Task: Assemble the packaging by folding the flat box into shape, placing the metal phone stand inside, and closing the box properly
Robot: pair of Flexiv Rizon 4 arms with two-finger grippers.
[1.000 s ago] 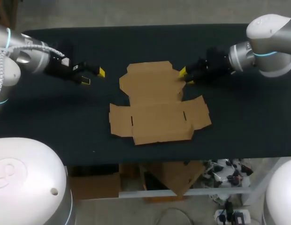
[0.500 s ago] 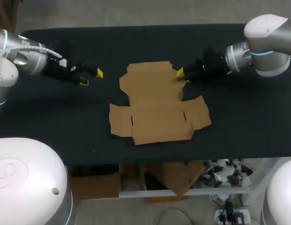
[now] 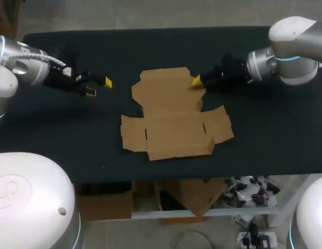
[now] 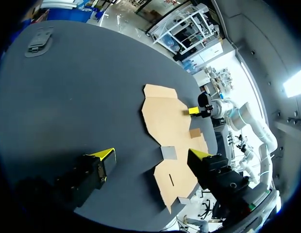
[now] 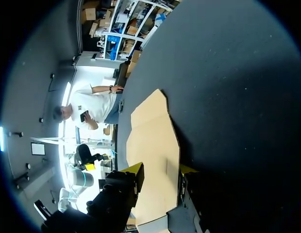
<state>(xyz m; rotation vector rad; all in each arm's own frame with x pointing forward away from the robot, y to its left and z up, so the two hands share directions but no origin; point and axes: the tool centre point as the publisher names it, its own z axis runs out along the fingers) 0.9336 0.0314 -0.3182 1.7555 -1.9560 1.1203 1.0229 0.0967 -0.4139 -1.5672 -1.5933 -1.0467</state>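
Note:
A flat, unfolded brown cardboard box [image 3: 171, 111] lies in the middle of the black table, flaps spread out. My right gripper [image 3: 196, 81] is at the box's far right flap, with only one yellow tip showing from above. In the right wrist view the flap [image 5: 153, 145] runs between the right gripper's [image 5: 161, 171] two fingers, which stand apart with a gap, so it is open. My left gripper [image 3: 98, 86] hovers over bare table to the left of the box, wide open and empty. Its wrist view shows the box [image 4: 170, 121] ahead of the left gripper [image 4: 153, 158], with the right gripper [image 4: 194, 110] at the far edge.
The black table [image 3: 254, 145] has bare cloth around the box on all sides. A small grey latch-like piece [image 4: 36, 41] lies near a far corner of the table. The front edge runs just below the box.
My right gripper has slid left onto the box's far right flap and its fingers have narrowed. My left gripper has drawn back a little to the left.

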